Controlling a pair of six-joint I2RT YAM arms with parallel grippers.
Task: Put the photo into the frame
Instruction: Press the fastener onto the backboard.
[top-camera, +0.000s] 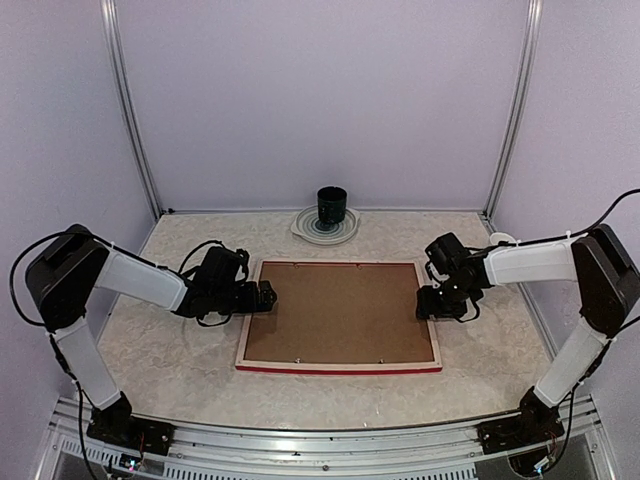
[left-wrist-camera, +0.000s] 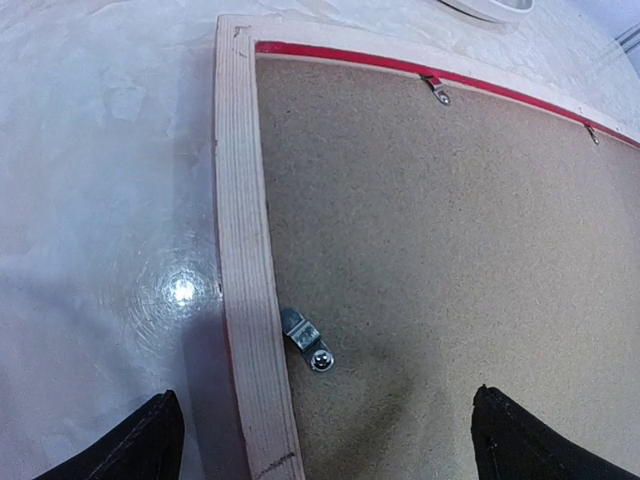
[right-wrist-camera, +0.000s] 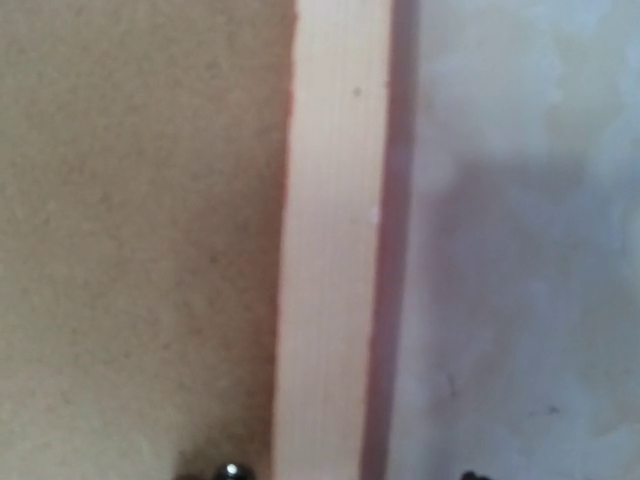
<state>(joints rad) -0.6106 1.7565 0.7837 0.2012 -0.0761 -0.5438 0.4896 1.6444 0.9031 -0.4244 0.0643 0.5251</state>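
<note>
The frame (top-camera: 248, 330) lies face down in the middle of the table, its pale wood back up and a red edge showing along the near side. A brown backing board (top-camera: 340, 312) fills it. The photo is hidden. My left gripper (top-camera: 268, 297) hovers open over the frame's left rail (left-wrist-camera: 245, 250), one fingertip (left-wrist-camera: 140, 445) outside the rail and the other over the board (left-wrist-camera: 450, 250). A metal turn clip (left-wrist-camera: 305, 338) sits just inside that rail. My right gripper (top-camera: 425, 305) is low over the right rail (right-wrist-camera: 335, 250), jaws apart on either side of it and not touching it.
A dark cup (top-camera: 331, 207) stands on a striped plate (top-camera: 305, 228) at the back, just beyond the frame's far rail. More small clips (left-wrist-camera: 438, 92) line the far rail. Bare speckled tabletop (right-wrist-camera: 520, 250) lies to the right of the frame.
</note>
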